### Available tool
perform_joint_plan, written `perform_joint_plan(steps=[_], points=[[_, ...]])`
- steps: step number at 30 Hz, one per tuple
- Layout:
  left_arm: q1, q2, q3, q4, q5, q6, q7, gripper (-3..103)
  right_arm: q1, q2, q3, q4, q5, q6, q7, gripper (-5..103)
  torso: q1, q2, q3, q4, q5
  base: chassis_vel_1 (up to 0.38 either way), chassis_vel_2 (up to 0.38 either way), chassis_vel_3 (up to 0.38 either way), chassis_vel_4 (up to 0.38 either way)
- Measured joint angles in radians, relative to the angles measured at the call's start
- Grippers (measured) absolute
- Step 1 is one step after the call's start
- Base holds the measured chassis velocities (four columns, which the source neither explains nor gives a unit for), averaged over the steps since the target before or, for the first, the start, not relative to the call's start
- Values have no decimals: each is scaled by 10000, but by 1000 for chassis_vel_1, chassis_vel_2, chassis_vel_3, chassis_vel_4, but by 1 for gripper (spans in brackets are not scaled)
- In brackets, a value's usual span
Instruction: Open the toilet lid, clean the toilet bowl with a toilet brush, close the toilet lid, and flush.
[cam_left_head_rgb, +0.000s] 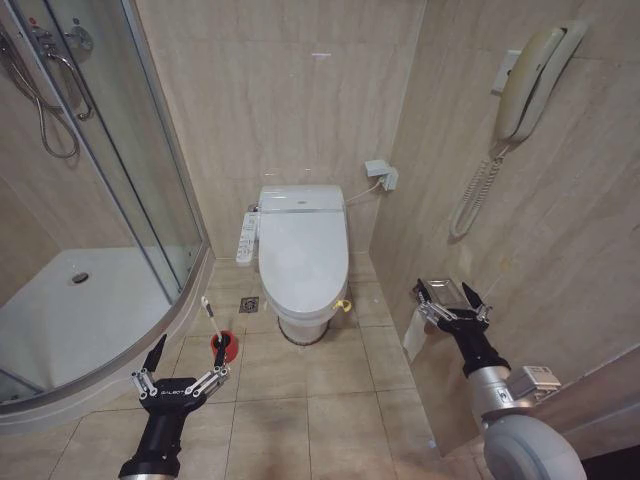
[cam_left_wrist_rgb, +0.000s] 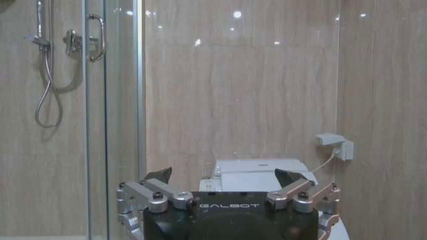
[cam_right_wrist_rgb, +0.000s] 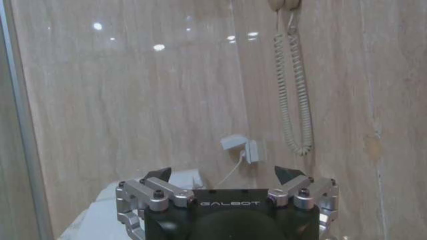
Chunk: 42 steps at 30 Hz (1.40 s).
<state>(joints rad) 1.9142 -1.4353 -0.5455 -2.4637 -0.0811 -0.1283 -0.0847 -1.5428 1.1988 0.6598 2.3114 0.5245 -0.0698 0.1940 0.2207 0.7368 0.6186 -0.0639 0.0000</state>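
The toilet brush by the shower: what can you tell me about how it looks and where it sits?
The toilet brush has a thin white handle that leans slightly and rises from a round red holder, where its dark head sits. It stands on the beige floor tiles between the curved shower base and the closed toilet, apart from both. The left gripper, fingers spread open, hovers just in front of it without touching it.

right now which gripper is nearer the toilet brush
The left gripper, open low at the left beside the shower base. The toilet brush stands in its red holder just ahead of its fingertips, while the right gripper, also open, is across the floor by the right wall.
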Motion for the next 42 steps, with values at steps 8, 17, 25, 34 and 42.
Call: perform_joint_plan(steps=[8, 17, 25, 34, 42], points=[[0, 0, 0, 0, 0, 0, 0, 100, 47, -20, 17, 229, 95, -65, -267, 100, 0, 0, 0, 0, 0, 0, 0, 0, 0], [0, 0, 0, 0, 0, 0, 0, 100, 63, -55, -26, 201, 233, -41, -344, 100, -2, 1, -1, -1, -1, -34, 27, 39, -29], [0, 0, 0, 0, 0, 0, 0, 100, 47, -74, -26, 161, 250, -38, -348, 100, 0, 1, 0, 1, -3, -163, 180, 179, -166], [0, -1, 1, 0, 0, 0, 0, 100, 97, -26, -44, -26, 216, 209, -335, 100, 2, 0, 0, 1, 1, -255, 252, 243, -258], [0, 1, -1, 0, 0, 0, 0, 100, 48, 24, -67, -172, 175, 459, -340, 100, 8, -4, 3, 4, -3, -168, 192, 173, -158]])
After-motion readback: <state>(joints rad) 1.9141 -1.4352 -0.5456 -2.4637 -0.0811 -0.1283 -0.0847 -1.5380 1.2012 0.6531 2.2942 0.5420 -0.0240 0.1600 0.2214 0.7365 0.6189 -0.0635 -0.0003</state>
